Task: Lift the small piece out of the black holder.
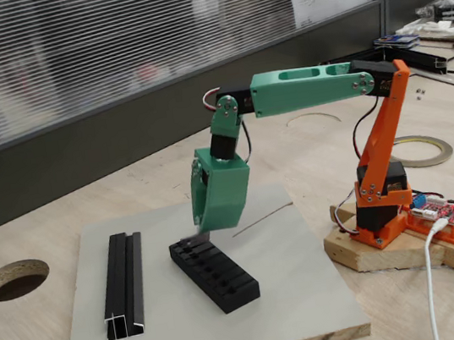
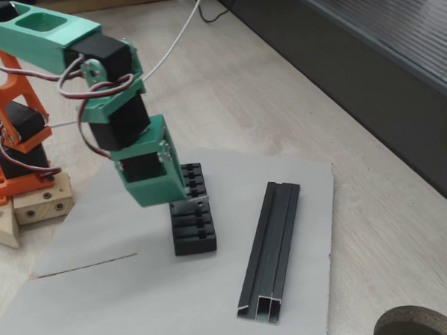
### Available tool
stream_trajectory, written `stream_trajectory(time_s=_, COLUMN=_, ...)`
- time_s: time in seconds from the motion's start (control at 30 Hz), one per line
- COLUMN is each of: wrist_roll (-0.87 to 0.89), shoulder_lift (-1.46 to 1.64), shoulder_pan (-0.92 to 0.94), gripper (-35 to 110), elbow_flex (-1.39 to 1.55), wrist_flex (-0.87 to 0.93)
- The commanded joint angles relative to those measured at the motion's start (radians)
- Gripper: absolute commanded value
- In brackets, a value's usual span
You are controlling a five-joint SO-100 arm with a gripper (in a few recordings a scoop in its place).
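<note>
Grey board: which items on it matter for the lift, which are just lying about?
Job:
- black holder
- gripper, down at the holder's slots; small piece too tiny to make out

Lying about:
- grooved rail
- tape roll, off the board

black holder | slotted block, flat on board (small piece unclear)

I'm seeing a pale wooden table carrying a grey board. The black holder and a black grooved rail are lying on that board, well apart, beside a wooden base block.
</note>
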Motion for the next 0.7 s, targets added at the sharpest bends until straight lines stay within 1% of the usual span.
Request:
stream_trajectory(time_s=0.0, wrist_roll=0.009, shoulder_lift=0.087, shoulder_pan=0.011, gripper=5, elbow_flex=-0.017, wrist_flex=0.014)
stream_trajectory(time_s=0.33, wrist_roll=0.014, shoulder_lift=0.327, shoulder_pan=0.044, gripper=5, elbow_flex=-0.018, wrist_flex=0.012)
stream_trajectory(time_s=0.67, wrist_roll=0.017, shoulder_lift=0.497, shoulder_pan=0.054, gripper=5, elbow_flex=-0.018, wrist_flex=0.012)
